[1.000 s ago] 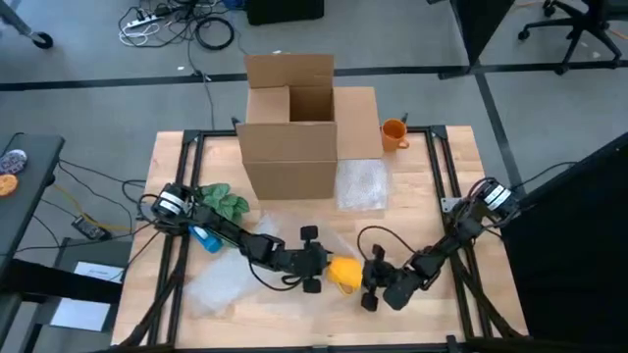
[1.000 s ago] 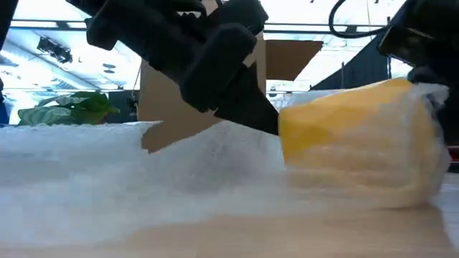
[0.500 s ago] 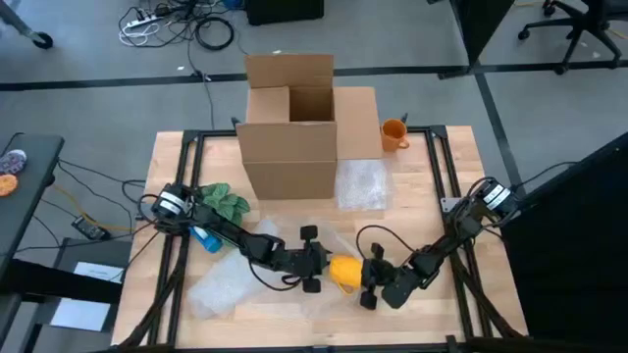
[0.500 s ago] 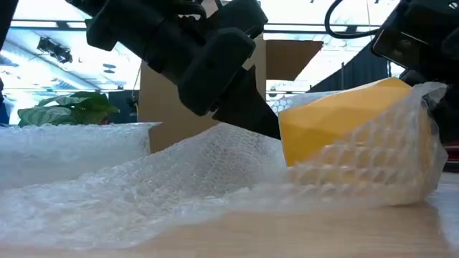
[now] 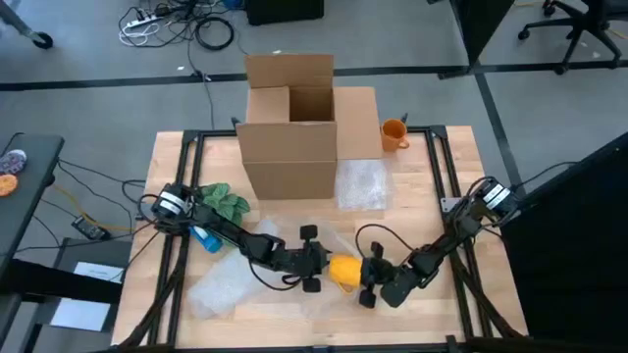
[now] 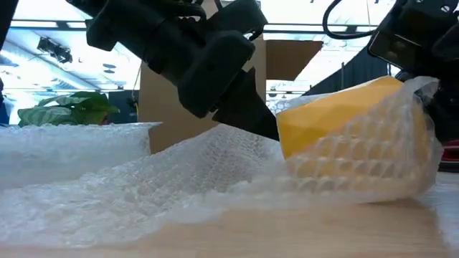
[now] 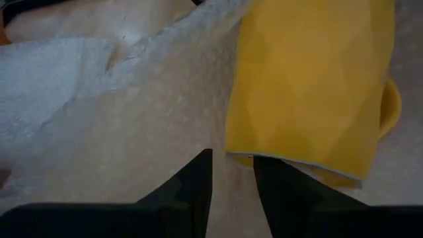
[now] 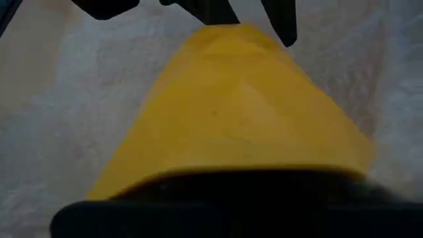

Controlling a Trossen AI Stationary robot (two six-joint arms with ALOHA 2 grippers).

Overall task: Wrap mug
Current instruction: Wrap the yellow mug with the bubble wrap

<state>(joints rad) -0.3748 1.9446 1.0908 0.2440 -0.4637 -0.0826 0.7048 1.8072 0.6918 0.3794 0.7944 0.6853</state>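
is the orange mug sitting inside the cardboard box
No, the orange mug stands on the table just beside the box, not inside it.

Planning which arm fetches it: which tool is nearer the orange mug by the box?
Right. The right tool sits closer to the orange mug; the left tool lies farther left.

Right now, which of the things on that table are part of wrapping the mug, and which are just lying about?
Part of the job:
- yellow mug, lying on its side
- bubble wrap sheet under and partly over it
- left gripper and right gripper, at either side of the mug

Just lying about:
- cardboard box
- orange mug
- spare bubble wrap
- green plant
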